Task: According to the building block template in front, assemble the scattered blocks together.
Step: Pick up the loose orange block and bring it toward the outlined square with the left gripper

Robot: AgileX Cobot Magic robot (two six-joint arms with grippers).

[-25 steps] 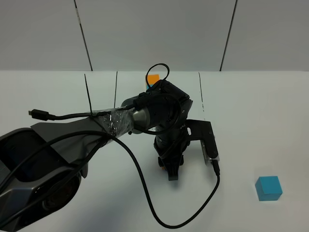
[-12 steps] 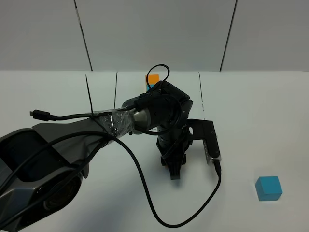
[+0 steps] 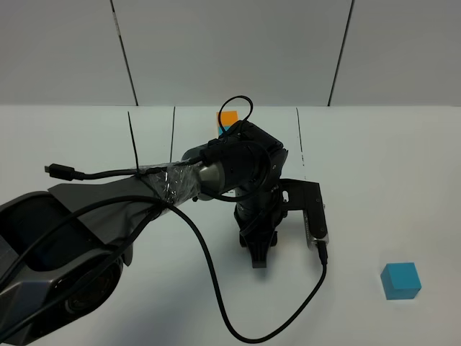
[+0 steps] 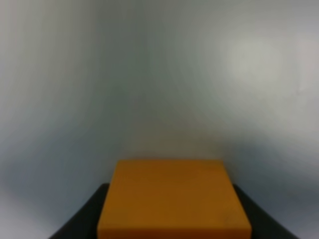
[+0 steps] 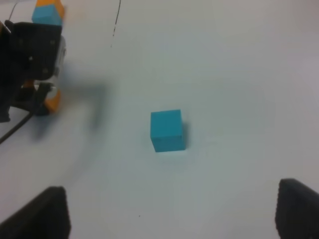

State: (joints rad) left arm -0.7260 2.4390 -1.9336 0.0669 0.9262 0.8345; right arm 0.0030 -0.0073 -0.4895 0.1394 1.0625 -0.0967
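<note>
Bright, even overhead light washes the white bench (image 3: 403, 180), and the high view is sharp. The left wrist view is heavily defocused: the orange cube (image 4: 173, 199) at 6 o'clock looks soft, with pale glare toward 1 o'clock. In the right wrist view, which is mildly blurred, the cyan cube (image 5: 167, 130) casts a faint shadow.

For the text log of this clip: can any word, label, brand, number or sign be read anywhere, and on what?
None can be read.
The orange cube, cyan-blue cube and template pair are plain.
The black lines on the table are bare strokes.
The left arm shows no legible label.
</note>
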